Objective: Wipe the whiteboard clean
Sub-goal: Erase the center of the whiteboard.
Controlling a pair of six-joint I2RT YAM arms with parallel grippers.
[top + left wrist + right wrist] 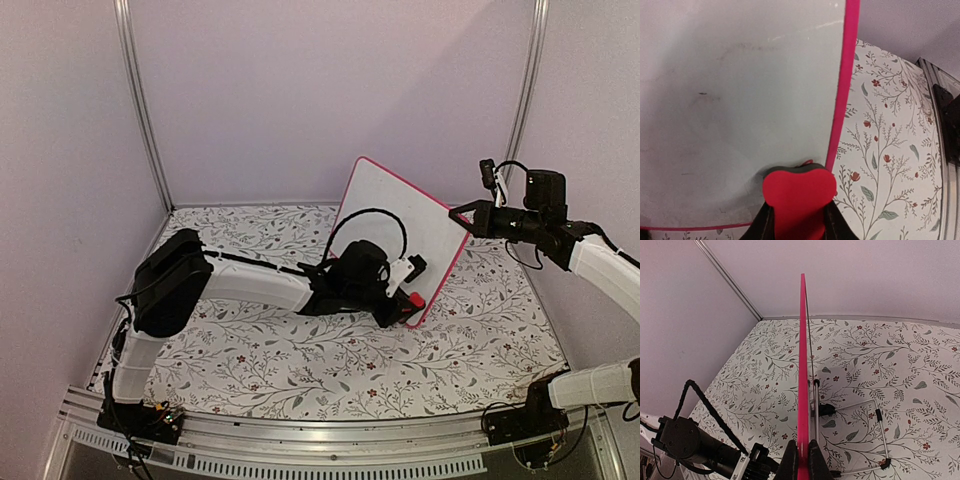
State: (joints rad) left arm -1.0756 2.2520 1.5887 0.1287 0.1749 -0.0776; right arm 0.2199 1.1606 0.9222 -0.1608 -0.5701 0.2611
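Whiteboard [395,215]: pink-framed, standing tilted on one corner at mid-table, right of centre; surface white with faint grey smudges only.
Wire stand [875,430]: folded out behind the board, black tips on the table.
Right gripper [462,215]: jaws pinched tight on the board's right edge, steadying it.
Eraser [799,195]: red block, pressed against the board's face at its lower corner, just beside the frame.
Left gripper [799,222]: fingers clamped on the eraser's sides.
Tablecloth [300,360]: floral print, covering the table.
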